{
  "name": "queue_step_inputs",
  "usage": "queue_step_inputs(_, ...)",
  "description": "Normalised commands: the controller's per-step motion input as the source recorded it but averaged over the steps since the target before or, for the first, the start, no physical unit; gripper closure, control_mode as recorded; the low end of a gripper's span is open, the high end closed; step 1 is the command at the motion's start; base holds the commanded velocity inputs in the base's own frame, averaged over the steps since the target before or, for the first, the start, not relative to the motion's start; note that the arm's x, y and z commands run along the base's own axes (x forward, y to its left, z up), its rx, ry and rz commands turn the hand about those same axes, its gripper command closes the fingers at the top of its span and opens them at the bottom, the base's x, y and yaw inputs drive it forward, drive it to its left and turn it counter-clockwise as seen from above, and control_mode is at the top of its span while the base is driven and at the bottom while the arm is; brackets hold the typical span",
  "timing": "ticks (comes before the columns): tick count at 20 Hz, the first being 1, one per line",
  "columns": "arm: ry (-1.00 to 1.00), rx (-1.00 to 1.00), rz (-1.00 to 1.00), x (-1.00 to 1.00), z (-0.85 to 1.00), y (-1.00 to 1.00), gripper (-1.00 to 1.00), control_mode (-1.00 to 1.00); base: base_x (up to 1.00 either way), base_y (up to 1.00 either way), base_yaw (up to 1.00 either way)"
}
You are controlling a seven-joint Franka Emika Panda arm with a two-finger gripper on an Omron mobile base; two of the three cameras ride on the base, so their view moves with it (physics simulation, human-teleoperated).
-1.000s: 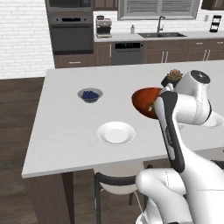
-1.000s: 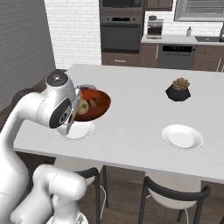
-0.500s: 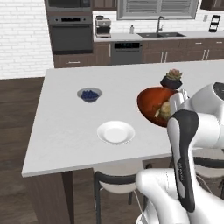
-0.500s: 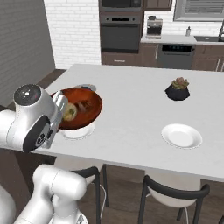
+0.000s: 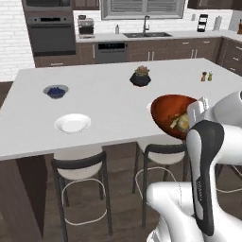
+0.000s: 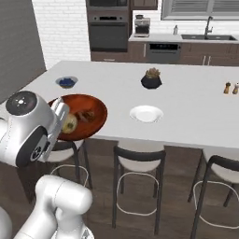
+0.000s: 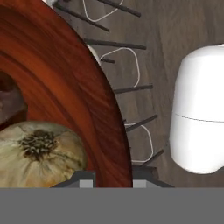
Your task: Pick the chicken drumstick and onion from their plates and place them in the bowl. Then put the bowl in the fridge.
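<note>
The glossy reddish-brown bowl (image 5: 168, 110) (image 6: 87, 113) (image 7: 65, 83) hangs in the air at the island's near edge, tilted, with my gripper (image 6: 61, 110) (image 5: 203, 104) (image 7: 113, 178) shut on its rim. The fingertips (image 7: 85, 180) pinch the rim from both sides. Inside the bowl lie the yellowish onion (image 7: 40, 153) (image 6: 69, 123) (image 5: 181, 123) and the dark drumstick (image 6: 85, 115) (image 7: 8, 101). One white plate (image 5: 72, 123) (image 6: 146, 113) rests bare on the counter. A sliver of the second plate (image 5: 149, 107) peeks out behind the bowl. The fridge is out of view.
On the white island stand a small grey bowl of blueberries (image 5: 56, 91) (image 6: 67, 82), a black succulent pot (image 5: 140, 77) (image 6: 151, 79) and two shakers (image 5: 206, 76) (image 6: 231, 88). Stools (image 5: 79, 166) (image 6: 137, 155) line the near side. A dark wall oven (image 5: 51, 34) is behind.
The whole scene has shifted: the base has backed off from the island, so stools and floor now show. The bowl stays in the gripper and has come off the counter.
</note>
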Motion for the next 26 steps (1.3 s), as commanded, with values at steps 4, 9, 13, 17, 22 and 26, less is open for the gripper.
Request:
queue_step_inputs(4,0.0,0.0,0.0,0.0,0.0,0.0,1.0,1.0,-0.4,-1.0,-0.17)
queue_step_inputs(9,0.0,0.0,0.0,0.0,0.0,0.0,1.0,1.0,-0.3,-1.0,-0.16)
queue_step_inputs(13,0.0,0.0,0.0,0.0,0.0,0.0,1.0,1.0,-0.09,-1.0,-0.17)
queue_step_inputs(17,0.0,0.0,0.0,0.0,0.0,0.0,1.0,1.0,-0.02,-1.0,-0.25)
queue_step_inputs(22,0.0,0.0,0.0,0.0,0.0,0.0,1.0,1.0,0.0,-0.82,-0.64)
queue_step_inputs(26,0.0,0.0,0.0,0.0,0.0,0.0,1.0,1.0,0.0,-0.09,-0.97)
